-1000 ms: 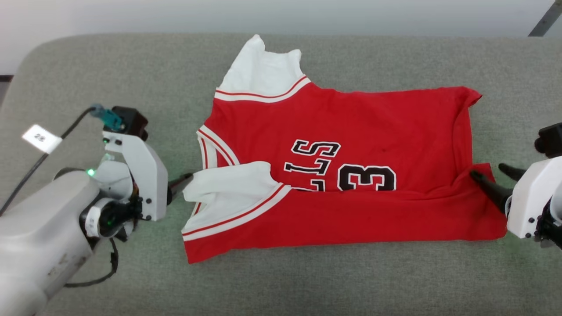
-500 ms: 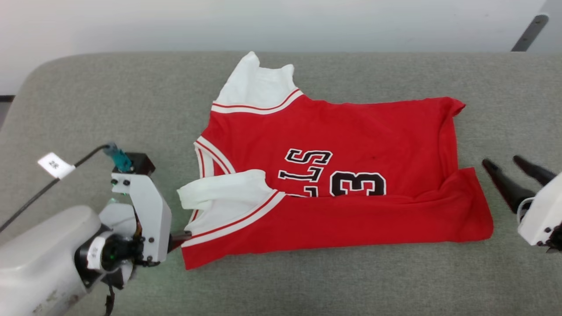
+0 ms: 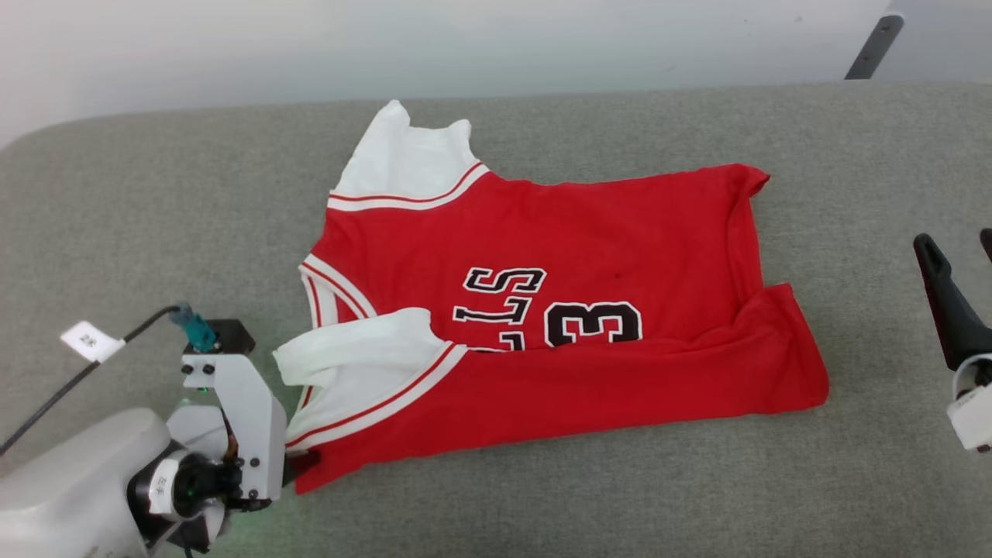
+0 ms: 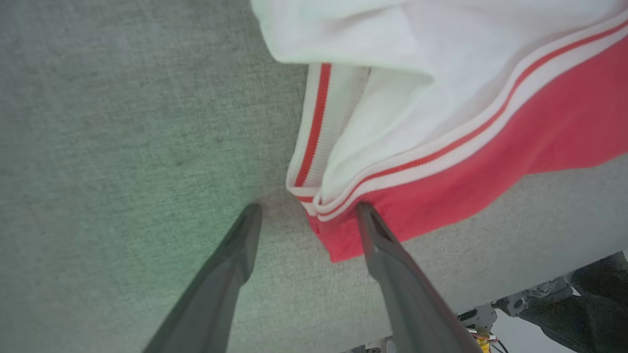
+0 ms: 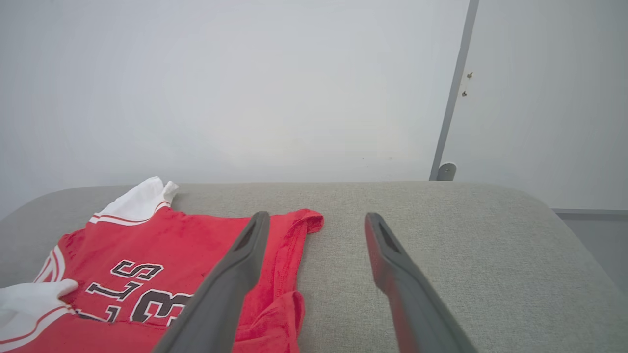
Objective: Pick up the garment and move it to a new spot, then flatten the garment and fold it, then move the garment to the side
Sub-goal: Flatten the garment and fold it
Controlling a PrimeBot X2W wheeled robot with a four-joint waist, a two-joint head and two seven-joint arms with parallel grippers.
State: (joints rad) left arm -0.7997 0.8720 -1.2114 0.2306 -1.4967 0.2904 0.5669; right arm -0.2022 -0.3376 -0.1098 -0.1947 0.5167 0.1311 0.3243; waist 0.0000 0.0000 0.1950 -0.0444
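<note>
The garment [image 3: 542, 248], a red shirt with white sleeves and black lettering, lies spread on the grey padded surface [image 3: 542, 496]. Its near long edge is folded up over the lower part of the numbers. My left gripper [image 3: 306, 465] stands open and low at the garment's near left corner. In the left wrist view that striped corner [image 4: 319, 215] lies between my left gripper's [image 4: 307, 210] tips, and the right fingertip [image 4: 365, 215] touches the red edge. My right gripper [image 3: 955, 242] is open, empty and well to the right of the hem. In the right wrist view it [image 5: 316, 218] hangs above the surface beside the garment [image 5: 147, 245].
A pale wall rises behind the surface, with a dark slanted bar [image 3: 872, 46] at the upper right. A black cable with a white tag [image 3: 91, 341] runs to my left wrist. The surface's near edge [image 4: 539, 274] is close behind my left gripper.
The head camera has shifted. My left gripper went from the white sleeve down to the near left corner. My right gripper drew back from the hem corner to the right.
</note>
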